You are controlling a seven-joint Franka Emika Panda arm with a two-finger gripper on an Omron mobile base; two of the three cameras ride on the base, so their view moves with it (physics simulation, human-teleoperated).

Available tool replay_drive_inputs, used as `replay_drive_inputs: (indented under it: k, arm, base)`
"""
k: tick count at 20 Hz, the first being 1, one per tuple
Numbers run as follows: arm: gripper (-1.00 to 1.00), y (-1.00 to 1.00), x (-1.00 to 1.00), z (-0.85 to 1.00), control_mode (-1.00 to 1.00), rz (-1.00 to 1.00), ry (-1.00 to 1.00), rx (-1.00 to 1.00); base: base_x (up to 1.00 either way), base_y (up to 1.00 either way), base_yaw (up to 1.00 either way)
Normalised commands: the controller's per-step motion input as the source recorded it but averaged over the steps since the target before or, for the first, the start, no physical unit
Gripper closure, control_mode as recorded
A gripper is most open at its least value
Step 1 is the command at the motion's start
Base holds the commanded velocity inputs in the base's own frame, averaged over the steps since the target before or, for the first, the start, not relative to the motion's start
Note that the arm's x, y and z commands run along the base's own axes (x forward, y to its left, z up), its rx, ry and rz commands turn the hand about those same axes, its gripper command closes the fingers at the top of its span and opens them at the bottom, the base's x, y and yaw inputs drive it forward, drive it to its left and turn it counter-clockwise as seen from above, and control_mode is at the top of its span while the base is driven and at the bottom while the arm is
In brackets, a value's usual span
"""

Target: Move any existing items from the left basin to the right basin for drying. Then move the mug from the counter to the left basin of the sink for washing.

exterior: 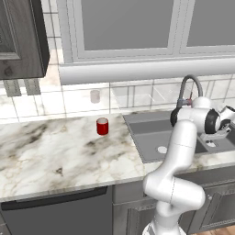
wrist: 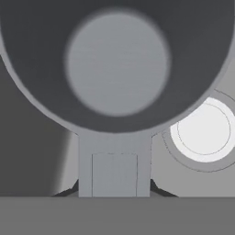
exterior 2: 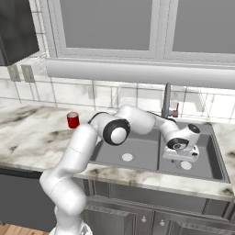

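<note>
Grey handled vessel first: in the left base view you cannot see it, since the arm's forearm and wrist reach over the far side of the sink [exterior: 137,120] and cover that spot. What you can see is the red mug [exterior: 102,126] upright on the counter [exterior: 50,151], well apart from the sink, and the left basin [exterior: 151,137] with its pale drain disc bare. The small pale shape in the backsplash is only the mug's reflection — leave it alone.

From the right base view, the tool [exterior 2: 182,158] hangs low over the right basin [exterior 2: 209,160], just in front of the tap [exterior 2: 166,98]. The left basin [exterior 2: 137,149] holds nothing but its drain disc, and the red mug [exterior 2: 72,120] waits on the counter [exterior 2: 27,131] beyond the arm.

In the hand view, the grey vessel [wrist: 117,64] sits right under the camera, bowl up, its straight handle [wrist: 114,160] running down between the fingers — the tool is clamped narrowly on that handle. A pale round drain [wrist: 204,130] shows on the basin floor beside the bowl.

By my reading, you are at the set-down. Lower until the bowl's base rests flat on the basin floor, keep it off the drain ring so it does not tip, then let go and lift straight up, clear of the tap.
</note>
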Motion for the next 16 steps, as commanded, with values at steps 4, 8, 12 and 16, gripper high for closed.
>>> replay_drive_inputs:
  k: [4,8,12,16]
  arm:
    - [1.0,0.0,0.0,-0.43,-1.0,0.07,0.0,0.0]
    - [1.0,0.0,0.0,-0.45,-1.0,0.07,0.0,0.0]
    - [1.0,0.0,0.0,-0.45,-1.0,0.07,-0.01,0.0]
    - [1.0,0.0,0.0,-0.46,-1.0,0.07,-0.02,0.0]
  base:
    - [0.0,0.0,0.0]
    - [0.0,0.0,0.0]
    - [0.0,0.0,0.0]
    - [0.0,0.0,0.0]
